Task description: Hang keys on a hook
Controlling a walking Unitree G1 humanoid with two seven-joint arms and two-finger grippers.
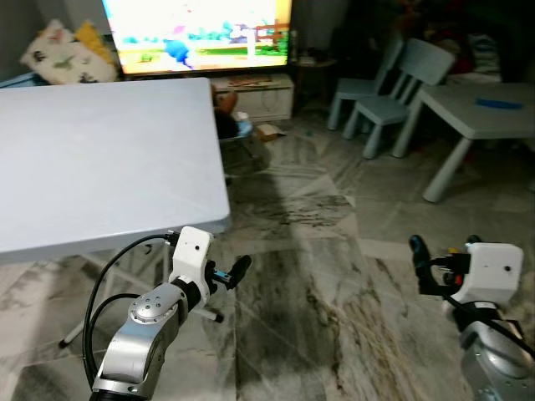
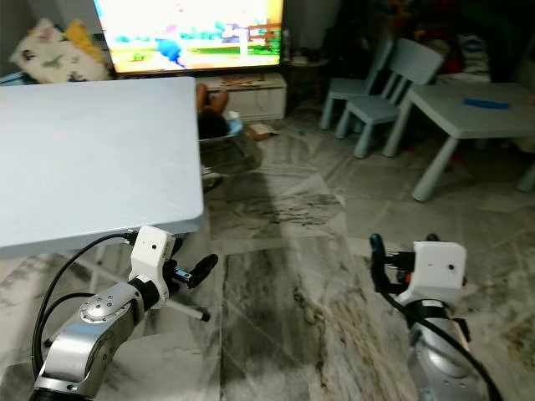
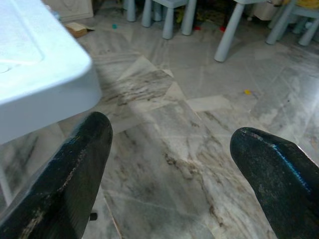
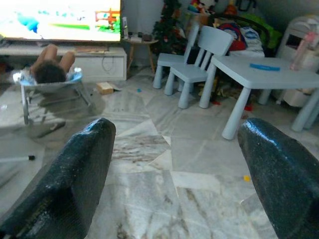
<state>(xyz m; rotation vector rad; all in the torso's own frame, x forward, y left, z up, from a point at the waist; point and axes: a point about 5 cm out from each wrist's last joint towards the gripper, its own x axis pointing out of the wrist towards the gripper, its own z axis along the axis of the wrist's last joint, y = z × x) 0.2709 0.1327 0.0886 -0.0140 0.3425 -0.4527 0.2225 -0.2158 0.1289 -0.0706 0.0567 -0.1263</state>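
Left gripper (image 1: 231,273) and right gripper (image 1: 422,266) up front over the marble floor (image 1: 326,276), fingers spread wide and holding nothing, no keys or hook spotted yet; probably light, jangly and slippery, so best pinched by the ring.

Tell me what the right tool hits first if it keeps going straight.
Probably the small chair or table: the right tool is open and points across the marble floor toward them. Depth is unclear.
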